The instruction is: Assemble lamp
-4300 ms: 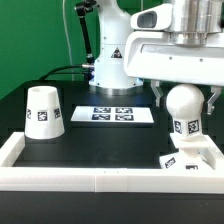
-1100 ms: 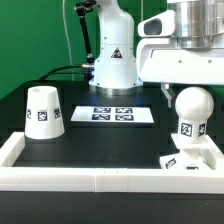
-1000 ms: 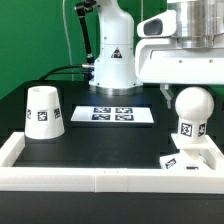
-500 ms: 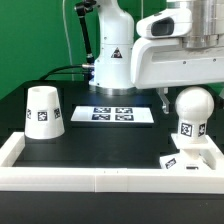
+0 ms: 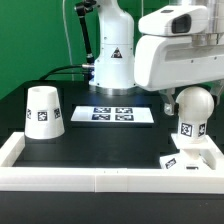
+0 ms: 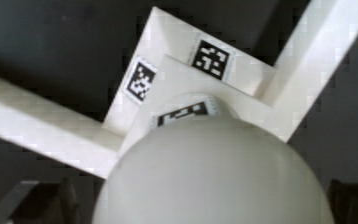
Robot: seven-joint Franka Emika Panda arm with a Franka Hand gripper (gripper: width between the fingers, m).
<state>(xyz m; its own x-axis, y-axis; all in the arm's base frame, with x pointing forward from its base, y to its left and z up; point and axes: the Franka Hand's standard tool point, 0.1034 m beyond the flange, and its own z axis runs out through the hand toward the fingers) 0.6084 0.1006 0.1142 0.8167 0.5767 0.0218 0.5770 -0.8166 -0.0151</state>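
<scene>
Bulb (image 5: 194, 108) upright on base (image 5: 188, 161), tabletop (image 5: 110, 140) corner at exterior view's right. Gripper (image 5: 190, 95) straddles ball, jaws spread wide, apparently clear. We advise straight vertical lift, no sideways nudge, then shade (image 5: 42, 110), well apart

The arm (image 5: 112, 45) is glossy white and built of rounded, swelling segments. Its upright base section bears a small black warning triangle (image 5: 113, 57). Black cables (image 5: 58, 72) lead away from the foot of the base, and a thin dark line (image 5: 72, 30) runs up beside it. The wrist housing (image 5: 180, 58) is a large, smooth white block with softened corners. It is topped by a joint (image 5: 178, 22) with grey bands. The tool (image 5: 191, 97) has dark fingers (image 6: 30, 197), which show only as blurred shapes in the wrist view.
</scene>
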